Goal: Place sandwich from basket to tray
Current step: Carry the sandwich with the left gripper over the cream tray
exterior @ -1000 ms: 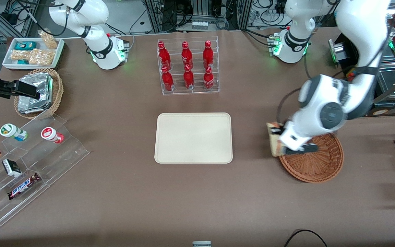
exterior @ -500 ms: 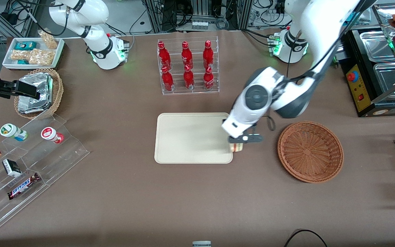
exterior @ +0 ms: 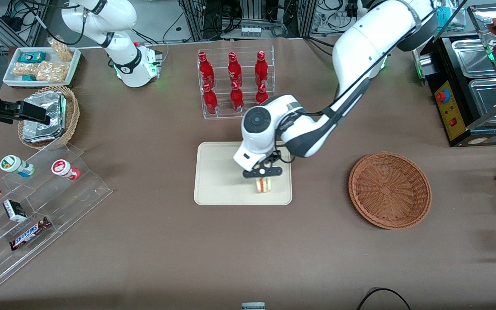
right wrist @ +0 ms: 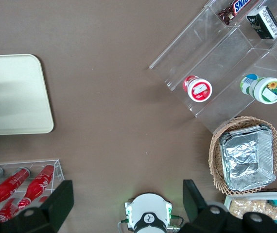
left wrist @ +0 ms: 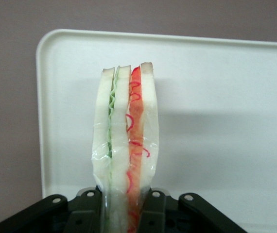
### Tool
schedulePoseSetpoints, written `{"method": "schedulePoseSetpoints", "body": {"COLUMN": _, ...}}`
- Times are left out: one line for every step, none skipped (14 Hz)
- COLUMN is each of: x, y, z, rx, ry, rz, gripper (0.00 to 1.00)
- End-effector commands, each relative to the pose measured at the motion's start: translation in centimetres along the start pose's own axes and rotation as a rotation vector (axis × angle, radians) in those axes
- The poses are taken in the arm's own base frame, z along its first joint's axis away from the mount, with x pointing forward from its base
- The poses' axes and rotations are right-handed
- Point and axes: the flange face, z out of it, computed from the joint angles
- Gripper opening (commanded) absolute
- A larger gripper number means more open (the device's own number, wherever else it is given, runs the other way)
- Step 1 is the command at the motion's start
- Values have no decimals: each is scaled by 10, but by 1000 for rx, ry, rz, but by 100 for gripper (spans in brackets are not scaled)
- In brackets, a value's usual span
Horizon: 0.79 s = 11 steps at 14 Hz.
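The gripper [exterior: 263, 177] is clamping the sandwich [left wrist: 125, 141], a soft triangular wedge in slippery clear wrap, pinched at its base and standing on edge above the tray [exterior: 218, 172]. Releasing it from this height, I judge, risks it toppling or sliding toward the tray's low rim. The woven wicker basket [exterior: 389, 190] is sitting empty toward the working arm's end.

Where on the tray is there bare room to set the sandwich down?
The tray holds nothing yet. The gripper, shut on the sandwich, hangs over the basket side of it, near the front rim. Bare surface runs from there to the rim toward the parked arm's end, and up to the rim by the bottle rack. Only the arm's own spot is crowded.
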Motion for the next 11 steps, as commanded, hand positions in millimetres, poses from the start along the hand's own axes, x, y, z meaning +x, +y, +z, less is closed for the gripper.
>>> {"method": "schedulePoseSetpoints", "body": {"x": -4, "y": 29, "z": 2, "rx": -31, "ry": 23, "rz": 12, "gripper": 31}}
{"method": "schedulePoseSetpoints", "body": {"x": -3, "y": 30, "z": 7, "rx": -35, "ry": 22, "rz": 12, "gripper": 33}}
{"method": "schedulePoseSetpoints", "body": {"x": -4, "y": 31, "z": 8, "rx": -36, "ry": 20, "rz": 12, "gripper": 37}}
{"method": "schedulePoseSetpoints", "body": {"x": -4, "y": 32, "z": 8, "rx": -38, "ry": 19, "rz": 13, "gripper": 40}}
{"method": "schedulePoseSetpoints", "body": {"x": -6, "y": 33, "z": 10, "rx": -36, "ry": 18, "rz": 17, "gripper": 44}}
{"method": "schedulePoseSetpoints", "body": {"x": -7, "y": 34, "z": 13, "rx": -33, "ry": 15, "rz": 18, "gripper": 53}}
{"method": "schedulePoseSetpoints", "body": {"x": -7, "y": 35, "z": 15, "rx": -40, "ry": 15, "rz": 19, "gripper": 75}}
{"method": "schedulePoseSetpoints", "body": {"x": -2, "y": 32, "z": 15, "rx": -44, "ry": 25, "rz": 10, "gripper": 100}}
{"method": "schedulePoseSetpoints", "body": {"x": 4, "y": 27, "z": 17, "rx": -36, "ry": 31, "rz": -1, "gripper": 100}}
{"method": "schedulePoseSetpoints", "body": {"x": 5, "y": 25, "z": 18, "rx": -33, "ry": 32, "rz": -2, "gripper": 100}}
{"method": "schedulePoseSetpoints", "body": {"x": 10, "y": 21, "z": 17, "rx": -28, "ry": 39, "rz": -12, "gripper": 100}}
